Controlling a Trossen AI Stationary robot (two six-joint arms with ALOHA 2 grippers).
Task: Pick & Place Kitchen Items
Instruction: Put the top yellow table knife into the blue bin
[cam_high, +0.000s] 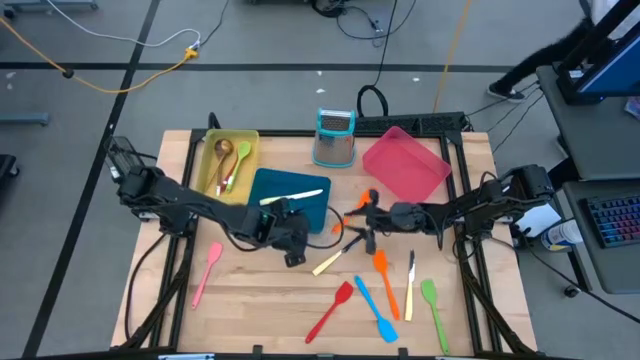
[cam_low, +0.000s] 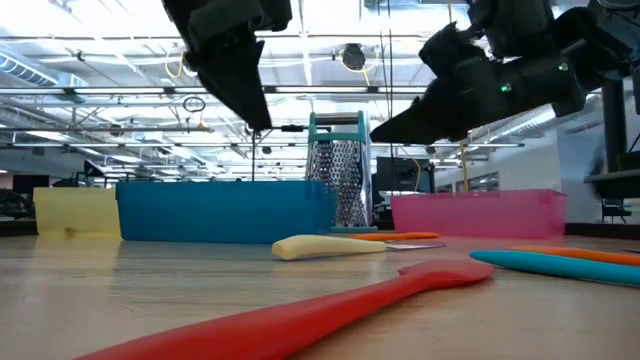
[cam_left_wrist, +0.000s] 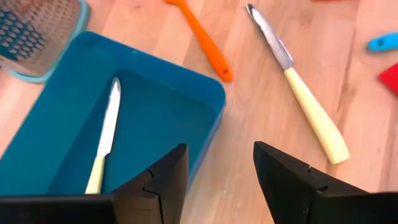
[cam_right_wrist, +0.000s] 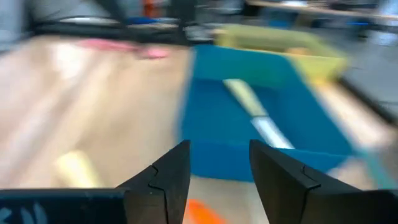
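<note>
My left gripper (cam_high: 295, 240) (cam_left_wrist: 217, 155) is open and empty above the near right corner of the blue tray (cam_high: 285, 190) (cam_left_wrist: 124, 118). A cream-handled knife (cam_left_wrist: 106, 130) lies flat in that tray. My right gripper (cam_high: 358, 218) (cam_right_wrist: 219, 152) is open and empty, off the table, just right of the blue tray (cam_right_wrist: 261, 124), over an orange spatula (cam_high: 345, 213) (cam_right_wrist: 199, 213). Another cream-handled knife (cam_high: 335, 258) (cam_left_wrist: 305, 102) lies on the table near both grippers. Both grippers hang clear of the table in the low view (cam_low: 250, 100) (cam_low: 440, 110).
A yellow tray (cam_high: 215, 140) holds a wooden spoon and a green spoon. A pink-red tray (cam_high: 405, 165) and a metal grater (cam_high: 335, 135) stand at the back. A pink spatula (cam_high: 207, 270), red (cam_high: 330, 310), blue (cam_high: 375, 310) and orange (cam_high: 385, 280) spatulas, a knife (cam_high: 410, 285) and a green spoon (cam_high: 432, 305) lie toward the near edge.
</note>
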